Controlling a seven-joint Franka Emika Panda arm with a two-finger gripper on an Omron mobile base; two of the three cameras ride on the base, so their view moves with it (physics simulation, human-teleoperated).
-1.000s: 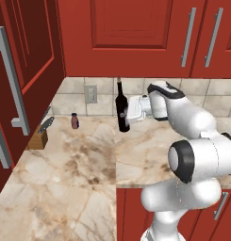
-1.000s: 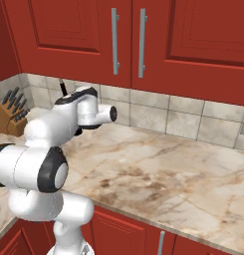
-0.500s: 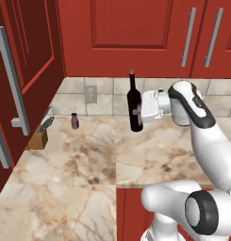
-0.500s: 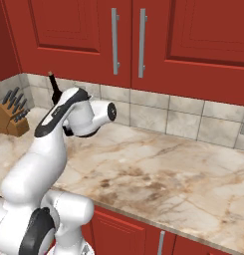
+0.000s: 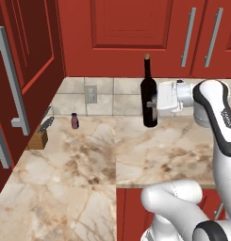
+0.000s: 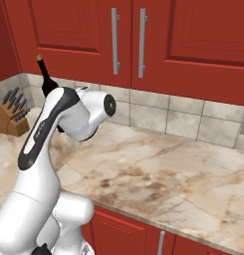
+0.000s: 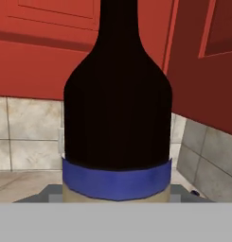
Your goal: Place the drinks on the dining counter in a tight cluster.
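A knife block (image 5: 39, 136) and a small maroon can (image 5: 74, 121) stand on the marble wall counter (image 5: 88, 160). The wine bottle (image 5: 148, 96), upright above this counter, is clamped in the gripper (image 5: 153, 104). Its blue label band (image 7: 116, 182) has no readable writing.

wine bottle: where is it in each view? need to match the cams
Left base view: the wine bottle stands upright right of centre, at the backsplash, with the tool closed on its body.
Right base view: upper left, its neck and shoulder rise behind the white arm.
Hand view: it fills the centre, with a blue label band low on it.
Shared landmark: the knife block, left in both base views.
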